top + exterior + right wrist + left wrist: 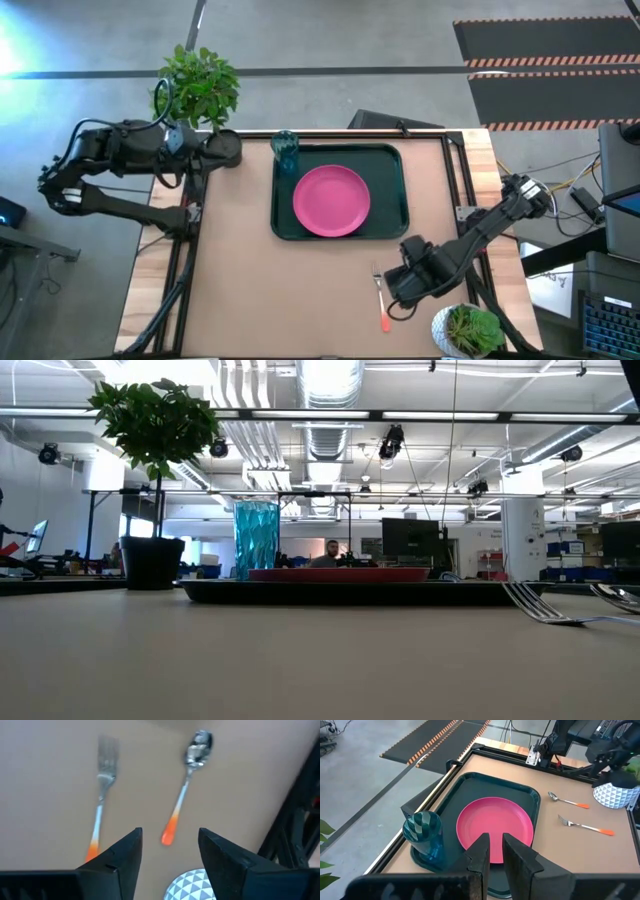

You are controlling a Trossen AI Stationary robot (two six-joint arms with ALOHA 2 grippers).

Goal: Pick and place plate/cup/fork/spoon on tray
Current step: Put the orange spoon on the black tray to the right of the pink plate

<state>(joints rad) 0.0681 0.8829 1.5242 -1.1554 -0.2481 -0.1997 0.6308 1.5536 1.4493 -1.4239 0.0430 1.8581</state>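
The pink plate lies flat in the dark green tray. The teal cup stands upright at the tray's far left corner and also shows in the left wrist view. The fork and the spoon lie flat on the table near the tray's near right side. My right gripper is open above the spoon's orange handle end and touches nothing. My left gripper waits at the table's far left, its fingers a narrow gap apart, and holds nothing.
A dark pot with a leafy plant stands at the far left by my left gripper. A white patterned pot with a plant stands at the near right corner, close to my right gripper. Bare table lies left of the tray and toward the near edge.
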